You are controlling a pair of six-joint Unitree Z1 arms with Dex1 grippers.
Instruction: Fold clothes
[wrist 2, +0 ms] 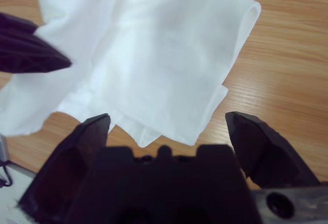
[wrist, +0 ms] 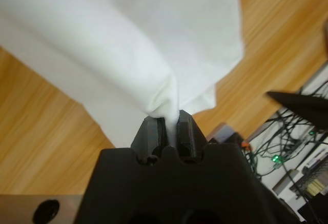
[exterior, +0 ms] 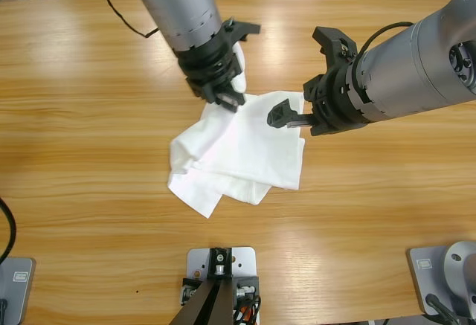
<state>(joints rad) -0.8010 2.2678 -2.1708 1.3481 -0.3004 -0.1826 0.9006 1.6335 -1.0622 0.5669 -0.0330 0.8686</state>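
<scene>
At table middle, T-shirt [exterior: 238, 150] lies bunched, soft, light, limp. Left gripper [wrist: 167, 126] pinches far edge; right gripper [wrist 2: 166, 126] wide open, empty. Best hold: free right corner.

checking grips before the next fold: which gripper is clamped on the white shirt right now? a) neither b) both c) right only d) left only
d: the left gripper pinches a bunch of the T-shirt between closed jaws, while the right gripper hangs open above the cloth.

Plain white T-shirt [exterior: 245, 150] on warm orange-brown desk [exterior: 89, 117] with darker grain streaks; black left gripper [exterior: 227, 91] and right gripper [exterior: 301, 79], silver-grey arms
</scene>
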